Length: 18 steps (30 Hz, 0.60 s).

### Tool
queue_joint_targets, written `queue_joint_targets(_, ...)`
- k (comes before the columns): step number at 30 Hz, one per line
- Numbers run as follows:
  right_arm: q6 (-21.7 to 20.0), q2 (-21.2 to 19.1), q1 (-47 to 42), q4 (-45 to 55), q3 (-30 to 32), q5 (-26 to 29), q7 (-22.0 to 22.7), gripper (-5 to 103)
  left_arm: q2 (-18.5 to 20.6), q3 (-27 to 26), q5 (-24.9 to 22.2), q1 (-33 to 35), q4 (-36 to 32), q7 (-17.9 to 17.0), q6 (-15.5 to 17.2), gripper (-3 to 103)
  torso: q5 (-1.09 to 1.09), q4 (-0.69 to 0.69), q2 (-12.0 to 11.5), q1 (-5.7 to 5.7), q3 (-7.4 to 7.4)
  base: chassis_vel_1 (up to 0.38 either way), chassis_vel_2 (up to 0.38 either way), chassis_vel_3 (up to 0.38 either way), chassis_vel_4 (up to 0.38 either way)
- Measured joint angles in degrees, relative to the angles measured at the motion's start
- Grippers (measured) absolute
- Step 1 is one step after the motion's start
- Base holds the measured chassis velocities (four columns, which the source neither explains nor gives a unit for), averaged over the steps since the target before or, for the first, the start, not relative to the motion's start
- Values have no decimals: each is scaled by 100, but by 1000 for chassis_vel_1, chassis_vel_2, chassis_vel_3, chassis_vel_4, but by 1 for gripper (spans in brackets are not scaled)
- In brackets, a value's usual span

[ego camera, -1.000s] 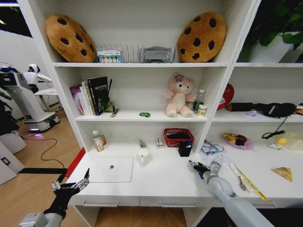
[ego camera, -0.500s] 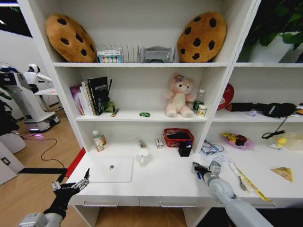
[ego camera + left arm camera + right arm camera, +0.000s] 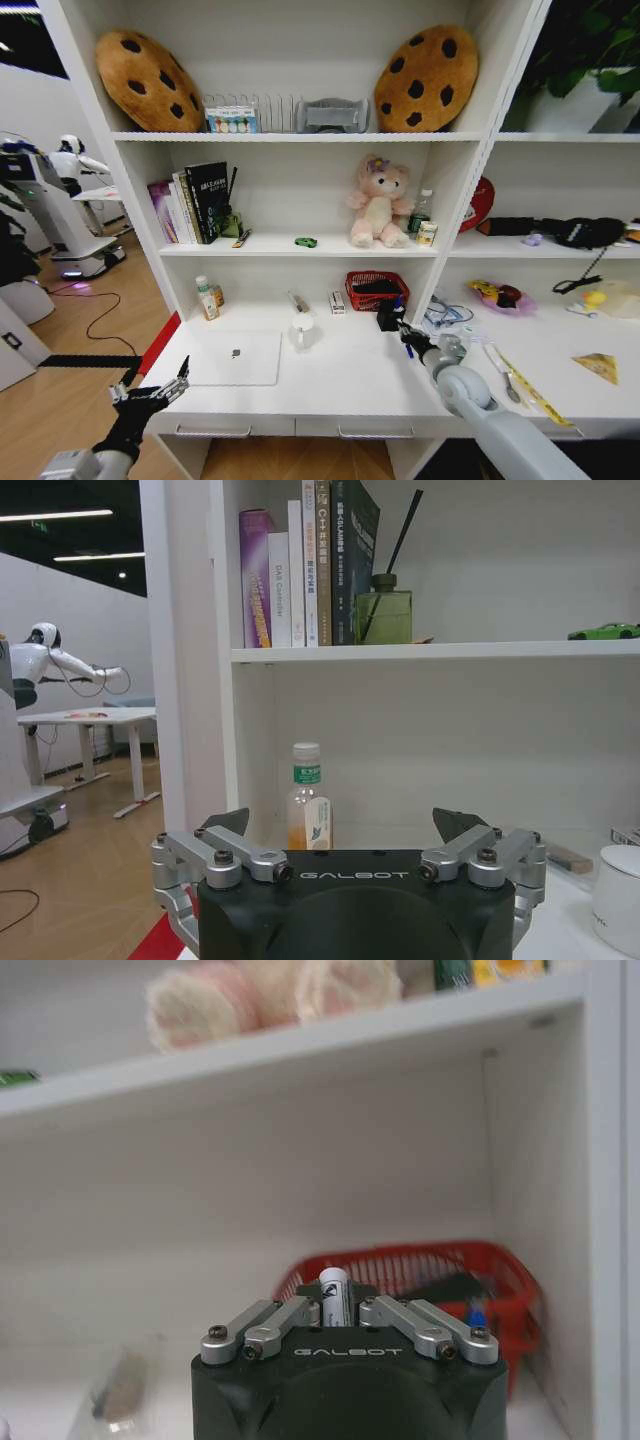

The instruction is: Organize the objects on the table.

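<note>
My right gripper (image 3: 335, 1312) is clamped on a pen (image 3: 333, 1300); black pen cup (image 3: 389, 316) sits just ahead. Left gripper (image 3: 345, 832) spread, parked.

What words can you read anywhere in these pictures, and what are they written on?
"GALBOT" – on the black body of the left gripper, in its wrist view.
"GALBOT" – on the black body of the right gripper, which is shut on a pen.
Book spines: "C++" on one of them.
Label of the white-capped bottle: too blurred to read.
</note>
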Motion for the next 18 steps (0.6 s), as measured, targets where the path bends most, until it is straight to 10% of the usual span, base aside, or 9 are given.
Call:
queue_joint_targets(4, 782, 45, 550, -201, -270, -292, -363, 13, 0, 0, 0, 0, 0, 0, 0, 100, -1, 0, 0, 0, 0, 0, 0, 0, 0)
queue_joint_targets(7, 2348, 435, 1296, -1510, -692, -1431, -472, 13, 0, 0, 0, 1, 0, -2, 0, 100, 4, 0, -1, 1, 1, 0, 0, 0, 0)
queue_joint_targets(18, 3806, 1071, 2116, -3043, -886, -2241, -770, 13, 0, 0, 0, 0, 0, 1, 0, 100, 1, 0, -1, 0, 1, 0, 0, 0, 0)
